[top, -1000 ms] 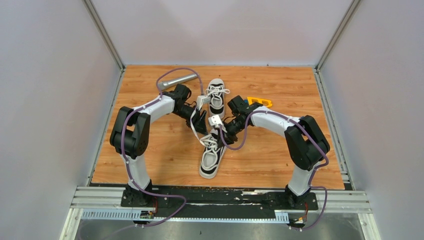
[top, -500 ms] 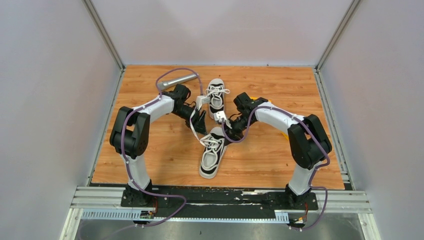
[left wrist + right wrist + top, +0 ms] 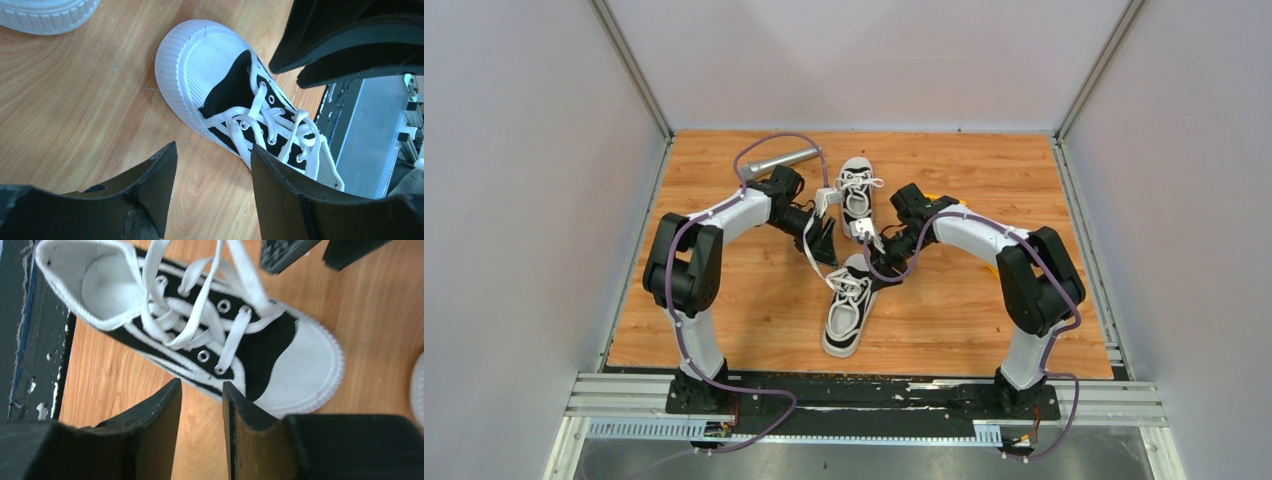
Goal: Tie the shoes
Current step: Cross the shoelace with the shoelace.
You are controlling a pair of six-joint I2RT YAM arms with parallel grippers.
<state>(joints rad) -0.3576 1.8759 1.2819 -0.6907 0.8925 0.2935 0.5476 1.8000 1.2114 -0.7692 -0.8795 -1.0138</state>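
Observation:
Two black-and-white sneakers with white toe caps and loose white laces lie mid-table. The far shoe [image 3: 856, 188] is beyond the grippers; the near shoe [image 3: 848, 306] lies with its toe between them. My left gripper [image 3: 827, 241] is open and empty just left of the near shoe's toe; in the left wrist view [image 3: 214, 147] the shoe [image 3: 235, 90] lies just past its fingertips, and one lace runs behind the right finger. My right gripper [image 3: 880, 264] is open with a narrow gap, empty, at the shoe's right side; in the right wrist view [image 3: 201, 385] the shoe [image 3: 210, 335] lies just ahead.
A silver cylinder [image 3: 779, 160] lies at the far left of the wooden table. A yellow object [image 3: 940, 202] is partly hidden behind the right arm. A lace [image 3: 814, 258] trails left of the near shoe. Grey walls enclose the table; a black metal rail runs along its near edge.
My right arm has moved slightly right, its gripper still close to the near shoe's toe. The left arm has barely moved. The shoes stay put.

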